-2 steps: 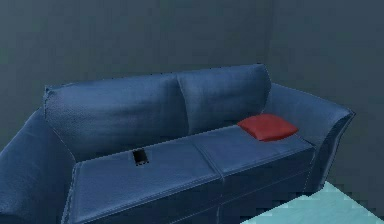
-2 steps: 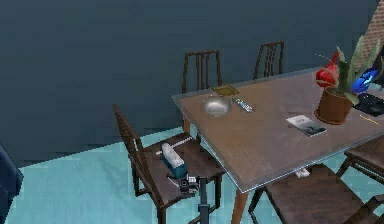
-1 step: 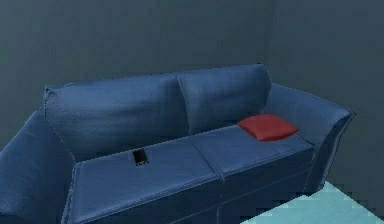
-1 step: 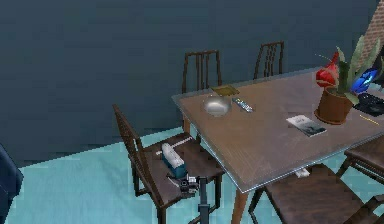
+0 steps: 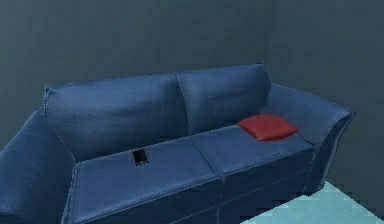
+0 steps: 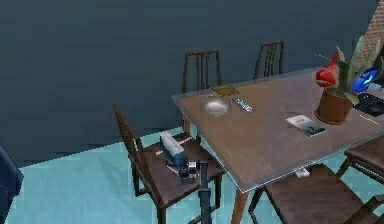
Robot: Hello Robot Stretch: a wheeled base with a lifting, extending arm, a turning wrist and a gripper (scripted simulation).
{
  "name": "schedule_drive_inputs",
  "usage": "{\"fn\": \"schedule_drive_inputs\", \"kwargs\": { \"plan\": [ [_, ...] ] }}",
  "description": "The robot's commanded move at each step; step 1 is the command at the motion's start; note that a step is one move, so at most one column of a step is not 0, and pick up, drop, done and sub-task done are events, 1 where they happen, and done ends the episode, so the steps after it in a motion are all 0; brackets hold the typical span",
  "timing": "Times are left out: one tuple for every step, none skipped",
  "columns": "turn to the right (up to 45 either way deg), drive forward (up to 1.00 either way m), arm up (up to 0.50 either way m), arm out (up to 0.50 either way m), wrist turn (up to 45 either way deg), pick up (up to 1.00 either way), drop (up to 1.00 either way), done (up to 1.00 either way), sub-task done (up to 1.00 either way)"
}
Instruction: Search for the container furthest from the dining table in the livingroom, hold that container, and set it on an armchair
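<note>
One wooden table (image 6: 280, 150) on teal floor (image 6: 70, 188), blue sofa (image 5: 140, 115); hand (image 6: 188, 168) by chair (image 6: 152, 170), load indiscernible.

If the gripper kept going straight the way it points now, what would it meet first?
Probably the wooden chair. The gripper appears at its seat, pointing toward the arm side view's left, where a pale thing and the chair's backrest lie. Depth is unclear, so I can't tell which comes first.
</note>
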Motion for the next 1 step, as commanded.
{"fn": "schedule_drive_inputs", "kwargs": {
  "plan": [
    [0.0,0.0,0.5,0.0,0.0,0.0,0.0,0.0,0.0]
  ]
}}
